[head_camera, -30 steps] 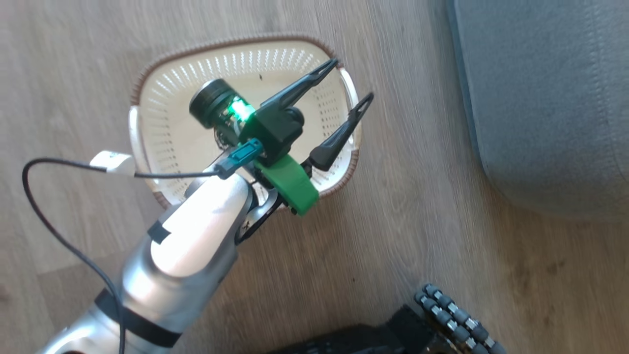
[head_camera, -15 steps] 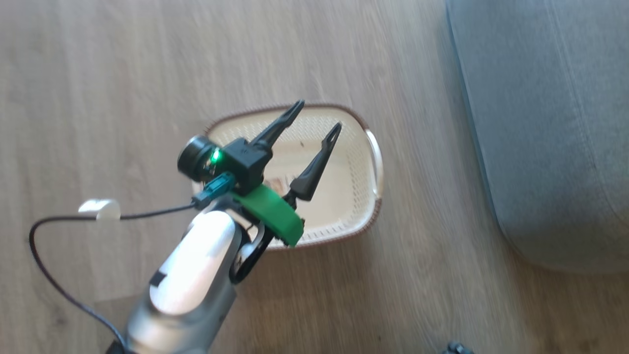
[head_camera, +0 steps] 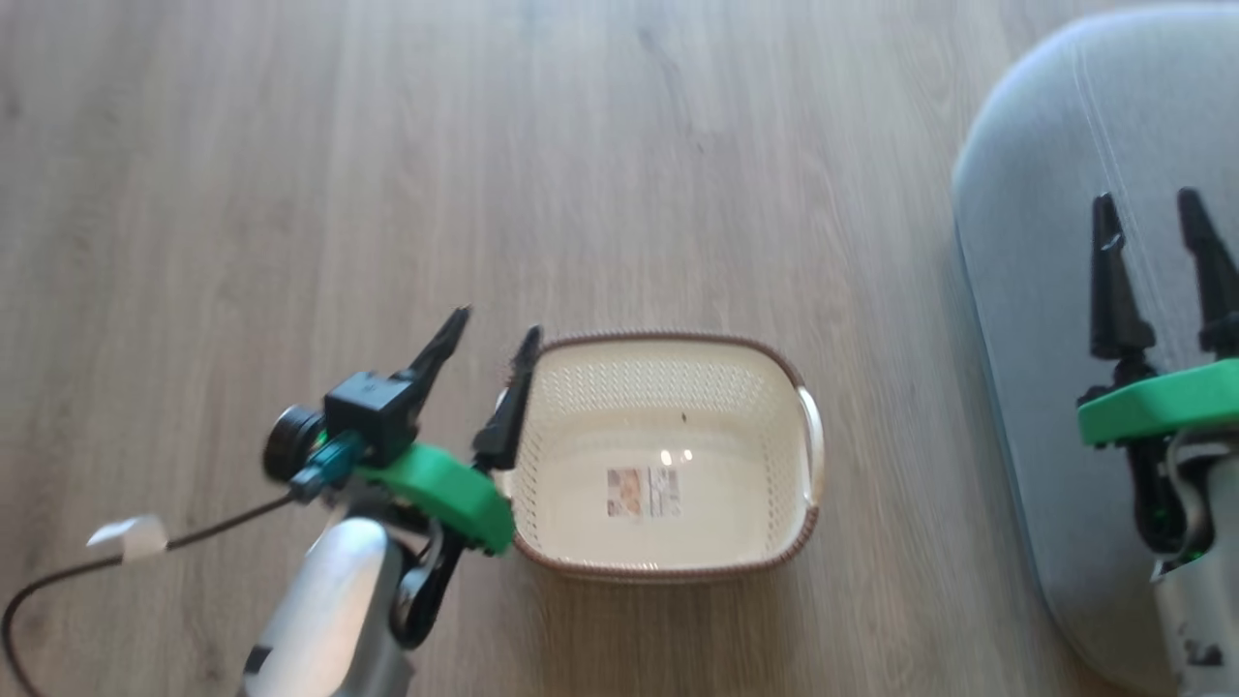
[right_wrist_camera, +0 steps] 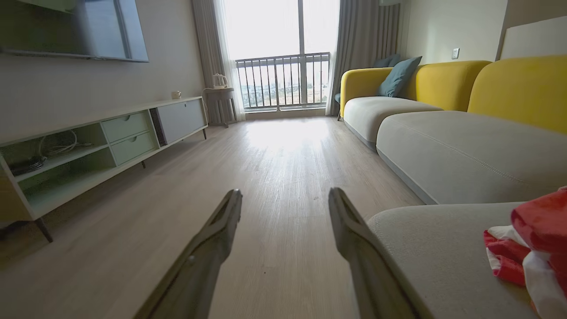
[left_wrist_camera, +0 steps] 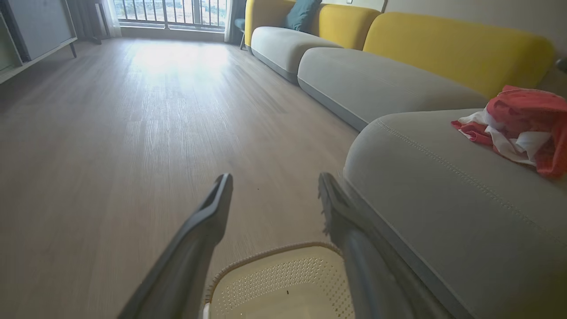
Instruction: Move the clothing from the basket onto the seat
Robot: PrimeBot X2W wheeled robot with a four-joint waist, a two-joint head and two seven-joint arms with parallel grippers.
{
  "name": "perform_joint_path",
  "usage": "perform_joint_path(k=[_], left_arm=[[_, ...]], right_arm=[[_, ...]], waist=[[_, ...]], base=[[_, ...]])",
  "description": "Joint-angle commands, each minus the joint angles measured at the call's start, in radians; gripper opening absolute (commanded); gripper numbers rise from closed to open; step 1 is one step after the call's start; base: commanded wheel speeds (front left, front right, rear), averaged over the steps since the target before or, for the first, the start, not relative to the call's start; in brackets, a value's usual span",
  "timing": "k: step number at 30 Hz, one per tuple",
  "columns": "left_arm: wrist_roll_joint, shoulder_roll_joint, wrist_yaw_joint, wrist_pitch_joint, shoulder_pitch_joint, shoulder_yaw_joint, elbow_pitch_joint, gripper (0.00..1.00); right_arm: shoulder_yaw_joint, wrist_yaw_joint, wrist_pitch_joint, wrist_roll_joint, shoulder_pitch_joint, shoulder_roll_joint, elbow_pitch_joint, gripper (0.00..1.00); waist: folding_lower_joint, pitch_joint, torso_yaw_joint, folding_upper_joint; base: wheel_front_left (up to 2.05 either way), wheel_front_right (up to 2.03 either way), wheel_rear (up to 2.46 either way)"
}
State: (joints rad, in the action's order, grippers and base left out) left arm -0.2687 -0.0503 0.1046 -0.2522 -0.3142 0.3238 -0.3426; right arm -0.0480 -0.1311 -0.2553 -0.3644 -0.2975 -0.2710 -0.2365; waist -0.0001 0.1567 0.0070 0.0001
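The cream basket (head_camera: 774, 455) stands on the wooden floor with nothing in it but its bottom label; its far rim (left_wrist_camera: 266, 256) shows low in the left wrist view. The red and white clothing (left_wrist_camera: 520, 128) lies crumpled on the grey seat (left_wrist_camera: 443, 199), also seen as clothing (right_wrist_camera: 531, 243) at the right edge of the right wrist view. My left gripper (head_camera: 489, 334) is open beside the basket's left rim, nothing between its fingers. My right gripper (head_camera: 1152, 208) is open above the seat (head_camera: 1045, 290), holding nothing.
More grey cushions with yellow backrests (right_wrist_camera: 443, 79) run along the right wall. A low TV cabinet (right_wrist_camera: 88, 146) lines the left wall, with a balcony window (right_wrist_camera: 283, 79) at the far end. A black cable with a white tag (head_camera: 126, 537) trails from my left arm.
The head camera has swung, so the basket sits lower and further right and the right gripper has come into view. My left gripper, earlier above the basket, now stands beside its left rim.
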Motion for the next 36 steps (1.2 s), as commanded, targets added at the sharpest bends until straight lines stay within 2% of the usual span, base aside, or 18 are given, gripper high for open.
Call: perform_joint_path(k=[1,9,22,28,36], left_arm=[[0.007,-0.003,-0.006,-0.009,-0.015,-0.041,0.028,1.00],[0.068,-0.003,-0.036,-0.009,0.082,-0.187,0.047,1.00],[0.143,-0.001,-0.085,-0.010,0.227,-0.387,0.137,1.00],[0.123,0.000,-0.104,-0.010,0.267,-0.408,0.167,1.00],[0.110,0.000,-0.101,-0.010,0.273,-0.412,0.160,1.00]], right_arm=[[0.018,0.000,-0.006,-0.005,0.000,-0.006,0.031,1.00],[0.068,0.000,-0.006,0.012,0.072,0.048,0.008,1.00],[0.123,0.000,-0.006,0.055,0.149,0.113,-0.016,1.00],[0.136,0.000,-0.006,0.076,0.156,0.122,-0.077,1.00],[0.144,0.000,-0.006,0.077,0.142,0.130,-0.121,1.00]], waist=[[0.0001,-0.037,0.032,-0.0001],[0.0001,-0.107,0.058,-0.0001],[0.0001,-0.145,0.032,-0.0001],[0.0001,-0.153,0.026,-0.0001],[0.0001,-0.151,0.022,-0.0001]], base=[[0.00,0.00,0.00],[0.00,0.00,0.00],[0.00,0.00,0.00],[0.00,0.00,0.00],[0.00,0.00,0.00]])
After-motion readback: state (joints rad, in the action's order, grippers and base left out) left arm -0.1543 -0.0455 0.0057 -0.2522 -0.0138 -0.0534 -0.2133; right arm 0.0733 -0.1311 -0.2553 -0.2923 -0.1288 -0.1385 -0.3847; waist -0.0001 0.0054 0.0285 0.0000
